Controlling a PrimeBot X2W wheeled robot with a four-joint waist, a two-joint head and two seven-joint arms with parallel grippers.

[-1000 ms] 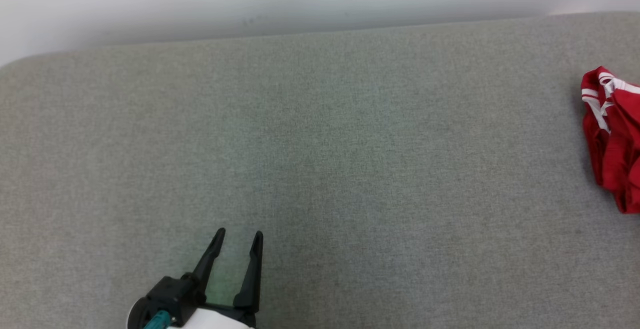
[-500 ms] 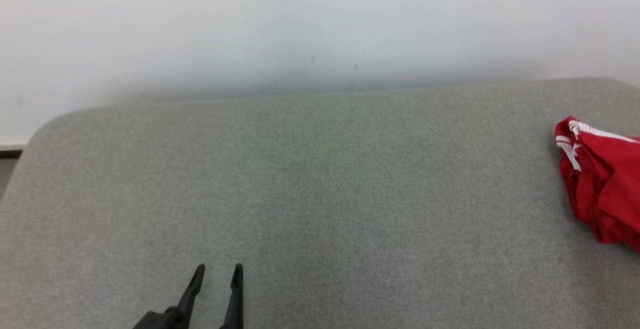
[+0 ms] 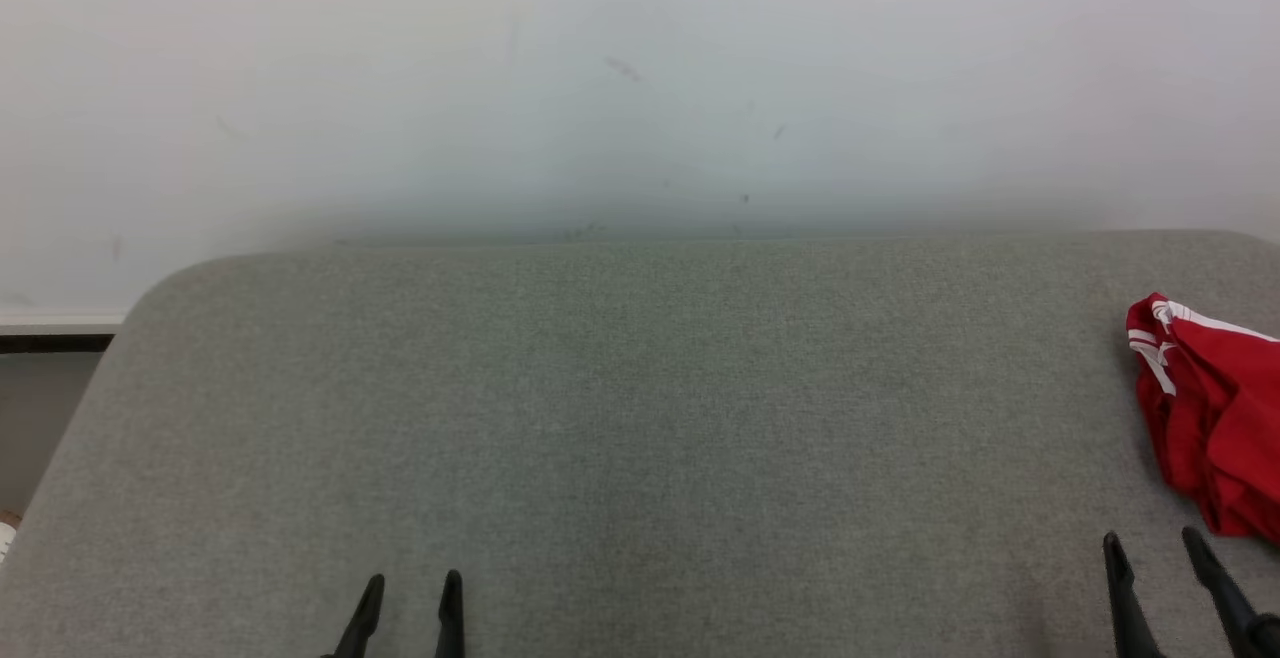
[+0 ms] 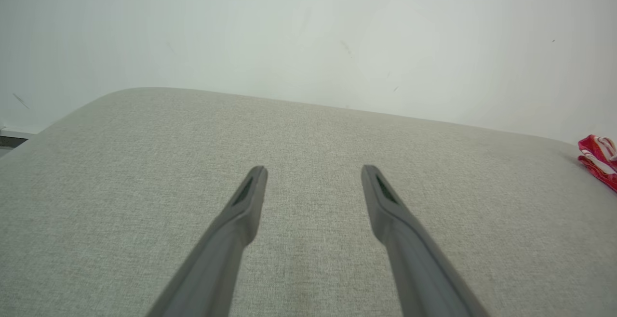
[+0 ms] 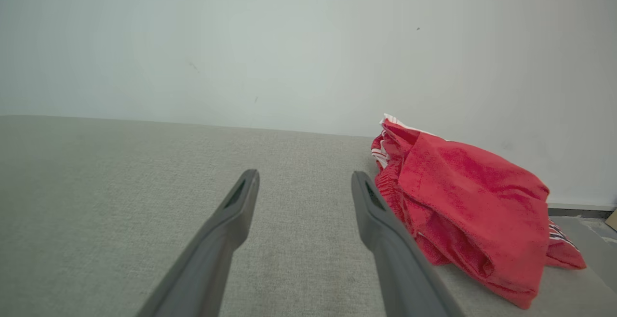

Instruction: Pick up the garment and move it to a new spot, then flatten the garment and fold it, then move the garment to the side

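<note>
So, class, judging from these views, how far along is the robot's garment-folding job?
Nothing looks done: the red shorts lie crumpled at the right edge of the grey cushion. In hand: the right hand, open, sits just short of them; the left hand is open too. Left: pick up, move, flatten, fold, set aside.

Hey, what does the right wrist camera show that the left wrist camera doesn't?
Right wrist view: the right gripper, jaws open, with the bulk of the crumpled red garment beside it, and floor past the end of the grey surface. Left wrist view: the left gripper, jaws open over bare surface, and the surface's rounded left corner. Both: the surface, the white wall, and the garment, a red sliver at the left wrist view's right edge.
</note>
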